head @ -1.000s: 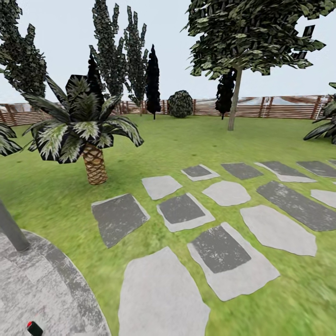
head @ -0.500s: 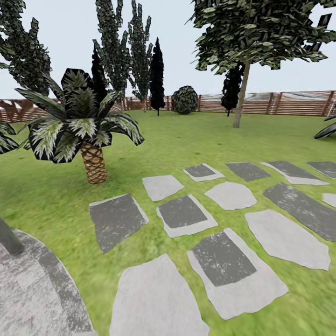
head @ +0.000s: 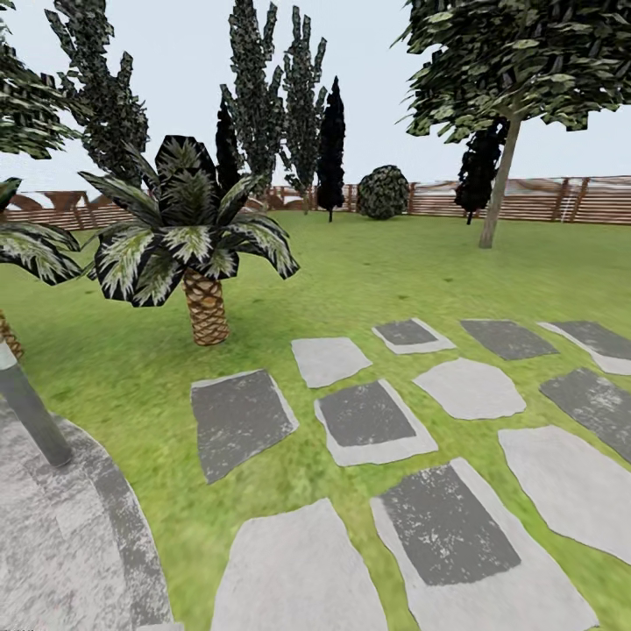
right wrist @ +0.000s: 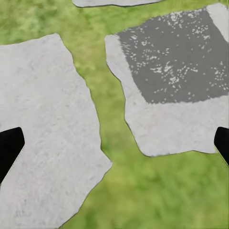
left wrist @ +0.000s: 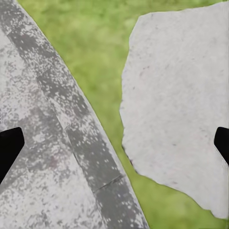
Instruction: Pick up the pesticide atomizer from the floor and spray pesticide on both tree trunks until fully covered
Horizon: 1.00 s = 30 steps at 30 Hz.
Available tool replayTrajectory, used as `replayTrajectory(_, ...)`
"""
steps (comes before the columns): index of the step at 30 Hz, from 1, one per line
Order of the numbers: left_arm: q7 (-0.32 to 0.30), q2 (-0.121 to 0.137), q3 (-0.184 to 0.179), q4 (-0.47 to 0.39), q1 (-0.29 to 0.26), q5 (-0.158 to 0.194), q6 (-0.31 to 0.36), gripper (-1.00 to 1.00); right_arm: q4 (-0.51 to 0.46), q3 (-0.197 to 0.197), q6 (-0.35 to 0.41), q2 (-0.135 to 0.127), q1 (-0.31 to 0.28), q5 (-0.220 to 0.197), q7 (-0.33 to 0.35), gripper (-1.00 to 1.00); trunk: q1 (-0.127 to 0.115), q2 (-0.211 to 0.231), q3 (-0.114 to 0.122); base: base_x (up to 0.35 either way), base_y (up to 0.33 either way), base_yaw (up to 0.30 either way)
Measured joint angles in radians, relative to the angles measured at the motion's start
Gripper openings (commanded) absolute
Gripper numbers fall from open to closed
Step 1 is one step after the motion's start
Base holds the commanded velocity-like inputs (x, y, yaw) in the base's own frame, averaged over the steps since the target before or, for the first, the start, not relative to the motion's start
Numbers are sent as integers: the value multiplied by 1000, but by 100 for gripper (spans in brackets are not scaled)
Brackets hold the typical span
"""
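Observation:
The pesticide atomizer is out of view. One tree point(head: 517, 61) stands at the far right of the garden lawn point(head: 368, 263), its bare trunk point(head: 498, 188) rising in front of the wooden fence. The speckled concrete floor point(head: 61, 543) curves across the lower left of the head view, and its dark rim point(left wrist: 71, 124) passes under my left gripper point(left wrist: 114, 145). That gripper is open with nothing between its fingertips. My right gripper point(right wrist: 114, 145) is open too, hanging over grass and stepping stones point(right wrist: 43, 129).
A grey lamp post point(head: 31, 412) rises from the edge of the paving at left. A short palm point(head: 197, 254) stands on the lawn behind it. Several stepping stones point(head: 368, 421) run to the right. Dark conifers point(head: 331, 145) and a bush point(head: 383, 191) line the slat fence point(head: 561, 200).
The camera has turned left, so the whole scene has shifted right. The dark red-topped atomizer seen at the bottom left one second ago has left the picture.

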Motion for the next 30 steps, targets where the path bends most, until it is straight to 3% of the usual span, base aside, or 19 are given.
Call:
replayTrajectory(8,0,-2,-1,-10,0,1,0,100,0,-2,-1,0,0,0,0,100,1,0,-3,175,-82,196)
replayTrajectory(30,0,0,0,-6,0,1,0,100,-1,-4,-1,0,0,0,0,100,85,-154,-72,1,0,4)
